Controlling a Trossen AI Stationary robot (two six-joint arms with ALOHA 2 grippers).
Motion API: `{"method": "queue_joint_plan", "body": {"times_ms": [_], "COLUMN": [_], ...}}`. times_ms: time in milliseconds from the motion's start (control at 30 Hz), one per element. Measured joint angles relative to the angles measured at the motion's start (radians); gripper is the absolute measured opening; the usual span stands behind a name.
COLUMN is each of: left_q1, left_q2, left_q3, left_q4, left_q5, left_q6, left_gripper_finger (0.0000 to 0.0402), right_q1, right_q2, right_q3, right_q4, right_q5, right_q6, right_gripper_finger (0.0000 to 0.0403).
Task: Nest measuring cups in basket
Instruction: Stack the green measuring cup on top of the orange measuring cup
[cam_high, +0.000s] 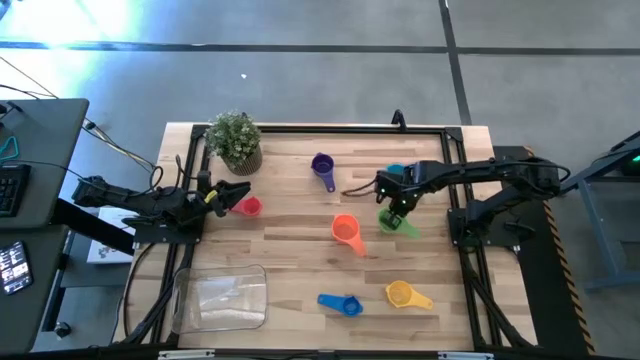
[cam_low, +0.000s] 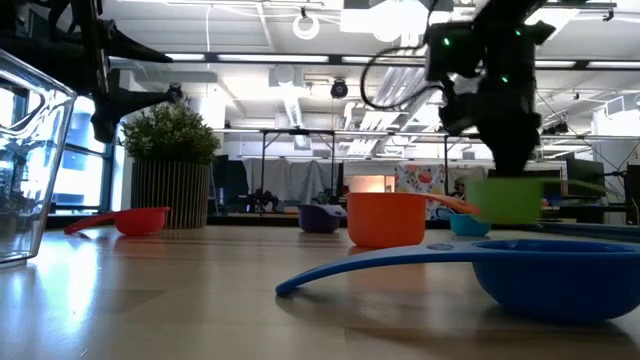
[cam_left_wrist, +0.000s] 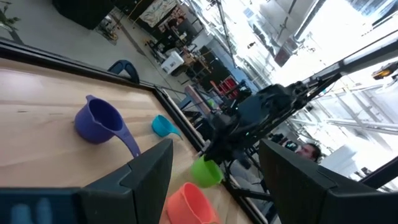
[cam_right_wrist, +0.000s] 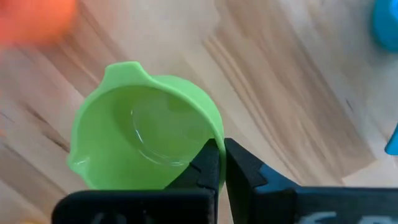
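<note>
One green cup (cam_right_wrist: 146, 134) in right claw (cam_right_wrist: 222, 163).

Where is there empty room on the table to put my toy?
Bare wood lies between the red cup and the orange cup, and between the basket and the blue cup. It is crowded on the right, where the right gripper pinches the green cup.

Bright overhead lighting; floor glare; blurred foreground
</note>
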Motion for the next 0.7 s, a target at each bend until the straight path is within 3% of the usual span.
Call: {"method": "queue_joint_plan", "body": {"times_ms": [333, 700], "left_q1": [0.0, 0.0], "left_q2": [0.0, 0.0], "left_q3": [0.0, 0.0], "left_q4": [-0.04, -0.05], "left_q5": [0.001, 0.016], "left_q6": [0.0, 0.0], "left_gripper_finger": [0.0227, 0.0227], "right_q1": [0.022, 0.085], "right_q2": [0.0, 0.0], "right_q3": [0.202, 0.23], "right_q4": [-0.007, 0.236], "right_q5": [0.066, 0.076], "right_q6": [0.303, 0.486], "right_gripper_finger": [0.0001, 0.0]}}
